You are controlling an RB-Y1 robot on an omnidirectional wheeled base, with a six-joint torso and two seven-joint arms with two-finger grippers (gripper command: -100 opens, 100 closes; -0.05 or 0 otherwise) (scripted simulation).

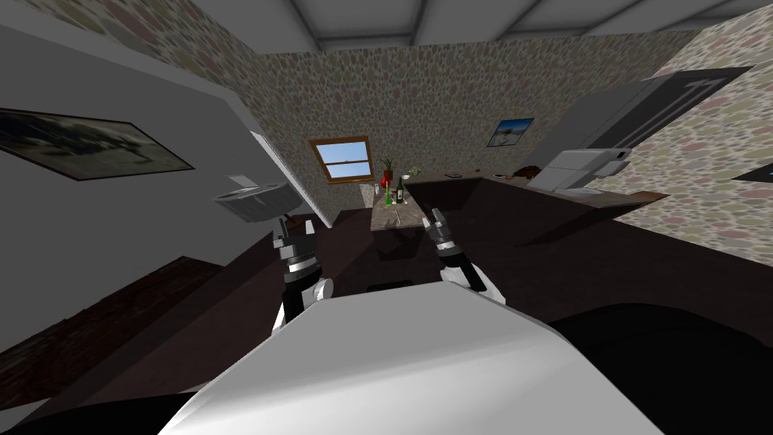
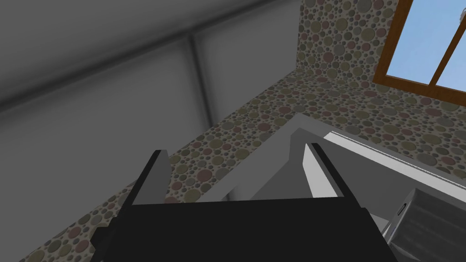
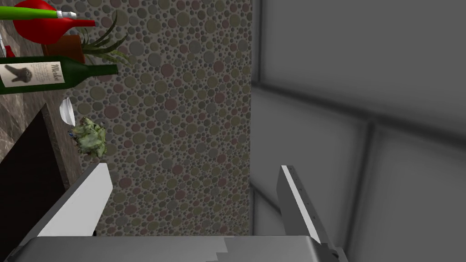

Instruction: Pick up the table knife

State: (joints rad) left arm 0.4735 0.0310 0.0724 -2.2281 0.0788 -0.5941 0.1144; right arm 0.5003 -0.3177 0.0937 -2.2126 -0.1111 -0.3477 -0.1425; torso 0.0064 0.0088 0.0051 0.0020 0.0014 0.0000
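You have nothing grasped yet; left gripper (image 2: 236, 159) and right gripper (image 3: 195, 170) both splayed, empty; table knife (image 1: 397, 217) likely pale sliver on stone counter (image 1: 383, 220) near bottles (image 1: 399, 192), well ahead; approach, grasp, lift remain.

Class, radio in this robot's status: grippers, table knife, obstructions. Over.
Left gripper open, empty. Right gripper open, empty. Table knife too small to pick out. Dark wine bottle stands on the counter ahead.
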